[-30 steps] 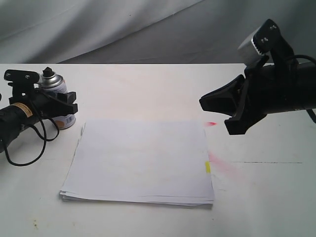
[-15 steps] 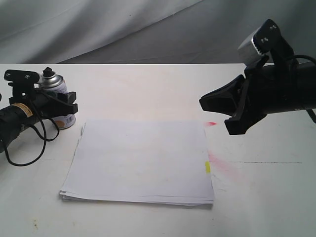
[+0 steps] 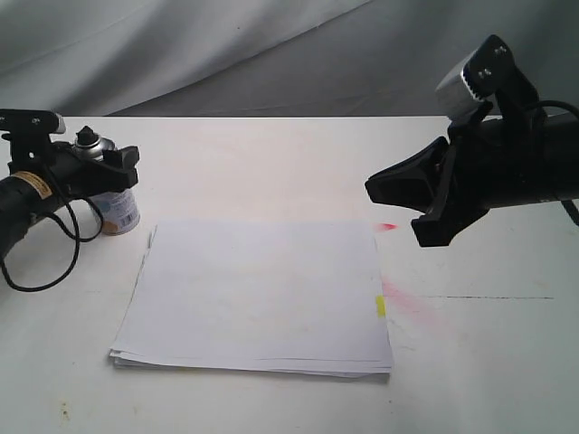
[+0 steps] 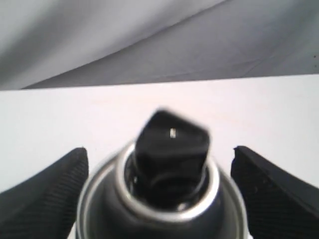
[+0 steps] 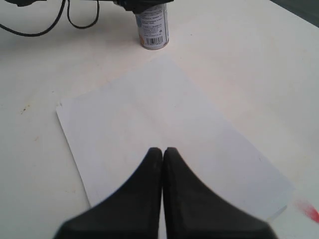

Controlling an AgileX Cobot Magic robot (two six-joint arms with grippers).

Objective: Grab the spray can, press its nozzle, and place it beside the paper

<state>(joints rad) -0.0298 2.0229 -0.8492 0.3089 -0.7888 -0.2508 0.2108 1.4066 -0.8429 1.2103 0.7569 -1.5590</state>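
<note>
The spray can point(image 3: 119, 210) stands upright on the white table, just beyond the far left corner of the paper point(image 3: 258, 289). My left gripper point(image 3: 113, 172) is open at the level of the can's dome. Its fingers point(image 4: 55, 189) flank the can point(image 4: 164, 214) without clamping it. The black nozzle point(image 4: 172, 144) fills the middle of the left wrist view. My right gripper point(image 3: 373, 190) is shut on nothing and hovers above the paper's right side. The right wrist view shows that gripper point(image 5: 163, 150) over the paper point(image 5: 169, 114), with the can point(image 5: 152, 30) beyond.
A yellow tab point(image 3: 380, 306) sticks out of the paper's right edge. Red spray marks point(image 3: 387, 226) stain the table to the right of the sheets. A black cable point(image 3: 36, 271) loops under the left arm. A grey cloth point(image 3: 226, 45) hangs behind the table.
My left gripper has risen from around the can's body to its top. The can stands on the table. The right arm has not moved.
</note>
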